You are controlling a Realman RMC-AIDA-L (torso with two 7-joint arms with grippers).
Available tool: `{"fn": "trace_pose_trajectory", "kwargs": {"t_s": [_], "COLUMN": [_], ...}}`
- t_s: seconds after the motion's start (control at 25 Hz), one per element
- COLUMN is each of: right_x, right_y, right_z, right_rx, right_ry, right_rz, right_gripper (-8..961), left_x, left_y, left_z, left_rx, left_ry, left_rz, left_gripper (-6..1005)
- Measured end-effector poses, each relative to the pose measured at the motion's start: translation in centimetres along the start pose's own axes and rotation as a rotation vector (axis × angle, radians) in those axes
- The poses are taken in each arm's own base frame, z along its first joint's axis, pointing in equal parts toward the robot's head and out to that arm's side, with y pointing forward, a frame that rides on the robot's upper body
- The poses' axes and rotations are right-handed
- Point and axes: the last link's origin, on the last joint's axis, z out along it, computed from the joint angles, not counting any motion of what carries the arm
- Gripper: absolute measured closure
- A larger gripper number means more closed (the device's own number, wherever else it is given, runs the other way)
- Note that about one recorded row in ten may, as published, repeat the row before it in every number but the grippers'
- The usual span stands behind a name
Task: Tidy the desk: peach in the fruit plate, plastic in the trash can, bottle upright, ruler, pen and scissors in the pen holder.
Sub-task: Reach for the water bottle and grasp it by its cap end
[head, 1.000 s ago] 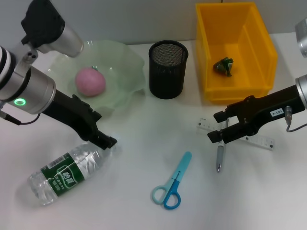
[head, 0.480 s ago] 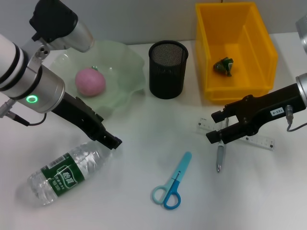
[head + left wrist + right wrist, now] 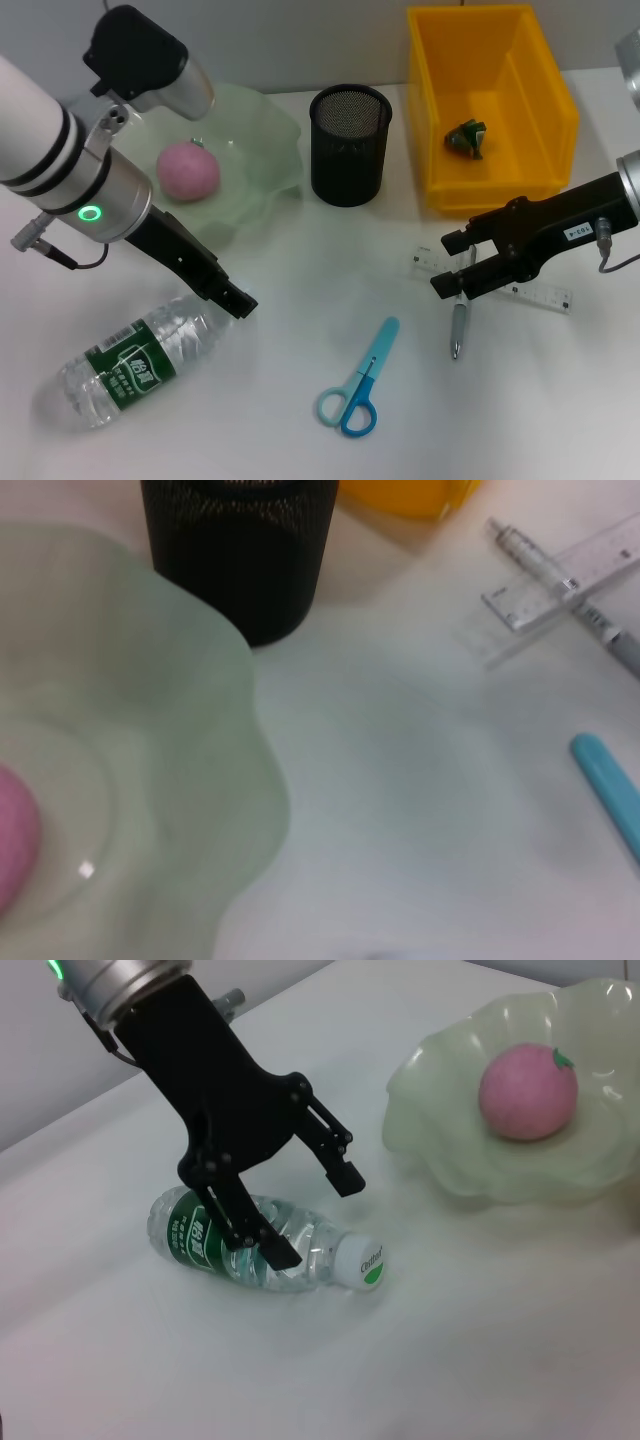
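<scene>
I am holding my left gripper (image 3: 305,1210) open, its fingers spread over the neck end of the water bottle (image 3: 135,357), just above it and not touching. My right gripper (image 3: 455,278) is hanging open over the pen (image 3: 458,328) and the clear ruler (image 3: 545,293). The bottle is lying on its side on the white desk (image 3: 300,260), near the green fruit plate (image 3: 268,150), white cap (image 3: 367,1263) pointing toward the middle of the desk. It is clear ribbed plastic with a green label. I am judging it light, thin-walled, slippery and prone to rolling, so I am favouring a hold around the stiffer neck below the cap.
</scene>
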Motion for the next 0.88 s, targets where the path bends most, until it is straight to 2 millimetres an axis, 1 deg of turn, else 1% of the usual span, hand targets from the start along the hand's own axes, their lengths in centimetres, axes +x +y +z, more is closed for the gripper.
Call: {"fn": "trace_pose_trajectory", "kwargs": {"t_s": [0.28,0.88], "right_x": [-0.2,0.0], "right_y": [0.0,-0.1], "right_z": [0.3,0.2], "right_rx": [0.004,0.009], "right_ry": [-0.003,-0.004], "right_rz": [-0.008,0.0], "right_gripper": [162,162], "left_x": [0.1,-0.2], "left_y": [-0.3,-0.8], "left_z": [0.6,1.4], "left_rx": [0.01,0.02], "left_ry": [-0.019,-0.017], "left_rz": [-0.008,-0.01], "left_gripper": [139,140]}}
